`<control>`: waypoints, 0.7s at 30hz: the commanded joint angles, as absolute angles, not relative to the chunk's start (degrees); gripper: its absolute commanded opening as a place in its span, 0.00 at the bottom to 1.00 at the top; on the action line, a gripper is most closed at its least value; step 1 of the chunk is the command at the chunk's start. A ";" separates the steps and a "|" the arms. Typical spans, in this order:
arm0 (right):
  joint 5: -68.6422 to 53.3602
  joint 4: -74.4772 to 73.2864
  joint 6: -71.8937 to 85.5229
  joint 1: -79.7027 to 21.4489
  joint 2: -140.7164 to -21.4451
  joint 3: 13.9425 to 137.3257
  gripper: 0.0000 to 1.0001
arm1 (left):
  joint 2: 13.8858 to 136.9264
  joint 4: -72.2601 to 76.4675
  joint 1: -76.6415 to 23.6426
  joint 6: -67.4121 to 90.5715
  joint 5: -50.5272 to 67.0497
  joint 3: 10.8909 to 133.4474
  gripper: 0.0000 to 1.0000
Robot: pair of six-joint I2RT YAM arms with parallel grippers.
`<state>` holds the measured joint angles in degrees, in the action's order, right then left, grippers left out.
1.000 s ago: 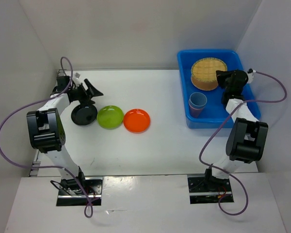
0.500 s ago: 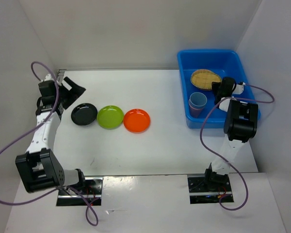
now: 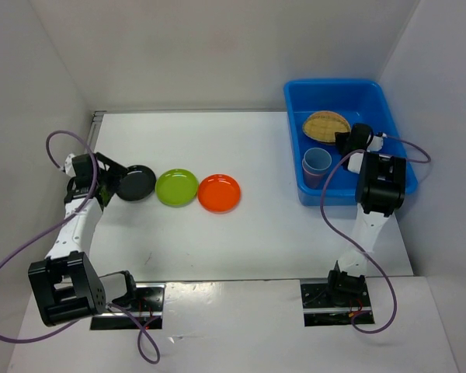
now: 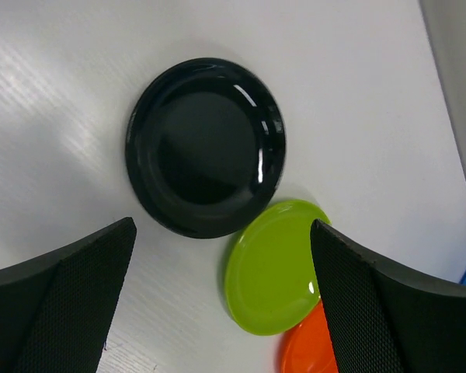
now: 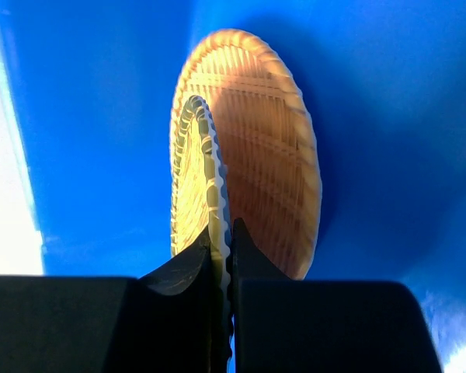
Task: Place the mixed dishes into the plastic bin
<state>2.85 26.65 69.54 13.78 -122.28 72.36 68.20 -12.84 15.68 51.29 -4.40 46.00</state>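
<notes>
Black plate [image 4: 206, 148] lies flat on the table [image 4: 357, 93], just ahead of my left gripper [image 4: 221, 233], jaws spread wide; the lime green plate [image 4: 276, 268] and orange plate [image 4: 307, 353] sit to its right. My right gripper [image 5: 221, 242] pinches a tan woven plate [image 5: 193, 179] on edge inside the blue bin [image 5: 85, 116].

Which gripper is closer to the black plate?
Left. The left gripper sits open right beside the black plate; the right gripper is far off inside the blue bin, pinching a tan woven plate.

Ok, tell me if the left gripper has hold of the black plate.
No, the left gripper is open, its fingers spread wide and not closed on the black plate.
</notes>
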 commanded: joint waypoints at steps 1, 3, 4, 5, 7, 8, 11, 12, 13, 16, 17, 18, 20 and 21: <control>0.79 28.48 70.49 14.85 -123.66 76.90 0.06 | 68.03 -11.61 16.35 55.63 -8.17 42.82 0.99; 0.26 28.48 69.88 14.85 -124.97 77.52 0.10 | 67.51 -8.54 16.35 55.11 -7.56 41.05 0.99; -1.13 28.48 69.87 15.38 -124.98 78.22 0.13 | 66.89 -7.39 16.35 55.11 -7.04 38.70 0.99; -1.75 27.52 69.87 15.90 -125.68 78.22 0.16 | 66.36 -4.60 16.35 55.80 -7.03 37.11 0.99; -4.46 26.81 69.26 16.43 -126.91 80.24 0.41 | 65.57 -2.21 16.35 57.91 -6.24 34.73 0.99; -5.53 23.85 69.26 17.04 -127.44 81.11 0.50 | 65.57 -2.20 16.35 57.92 -6.24 34.19 0.99; -7.82 17.96 68.65 17.58 -129.28 84.89 0.68 | 69.68 -5.35 16.35 58.45 -6.94 36.90 0.99; -7.82 15.93 68.12 17.58 -129.29 86.73 0.69 | 71.52 -6.58 16.35 57.66 -7.47 39.96 0.99; -7.82 13.91 67.59 17.58 -129.29 87.44 0.71 | 75.55 -8.51 16.35 57.13 -7.47 41.56 0.99; -6.51 5.91 64.96 17.58 -127.72 89.55 0.72 | 81.99 -9.67 16.35 55.90 -5.89 44.82 0.99; -4.94 1.80 63.04 17.58 -127.01 90.43 0.72 | 82.78 -8.45 16.35 55.90 -5.37 44.82 0.99; -3.96 0.45 61.97 17.58 -126.22 90.44 0.72 | 83.31 -6.61 16.35 56.68 -5.36 44.22 0.99; -1.25 -1.83 58.91 17.58 -123.23 89.74 0.77 | 83.84 -5.10 16.35 58.09 -5.36 42.98 0.99; -0.53 -2.45 57.93 17.58 -122.00 88.78 0.81 | 83.85 -5.10 16.35 58.62 -6.14 42.46 0.99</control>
<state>-4.54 6.02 64.25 16.16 -127.00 88.23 83.79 -7.46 16.01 57.28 -5.74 43.31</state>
